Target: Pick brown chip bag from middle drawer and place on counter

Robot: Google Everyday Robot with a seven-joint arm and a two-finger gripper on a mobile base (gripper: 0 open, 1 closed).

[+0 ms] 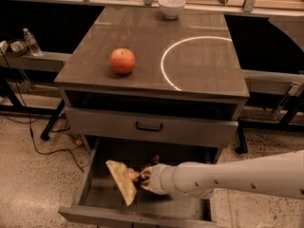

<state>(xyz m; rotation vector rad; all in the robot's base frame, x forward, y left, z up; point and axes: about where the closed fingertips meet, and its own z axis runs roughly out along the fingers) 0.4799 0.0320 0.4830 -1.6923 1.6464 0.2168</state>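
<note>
Item: brown chip bag [122,180] — in the middle drawer [97,198], left half, long axis running 11 to 5 o'clock, its dark edge pinched in the closed gripper [144,178] at its 3 o'clock — counter [199,75] lies toward 12 o'clock, above.

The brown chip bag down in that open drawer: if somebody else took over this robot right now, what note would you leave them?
Gripper: reaching into the open middle drawer, at the right end of the brown chip bag; a firm hold cannot be confirmed.
Bag: inside the drawer, left of centre.
Counter: holds an apple and a white bowl; the bag is not on it.
Done: drawer open, bag reached.
Left: lift the bag out and set it on the counter.
</note>
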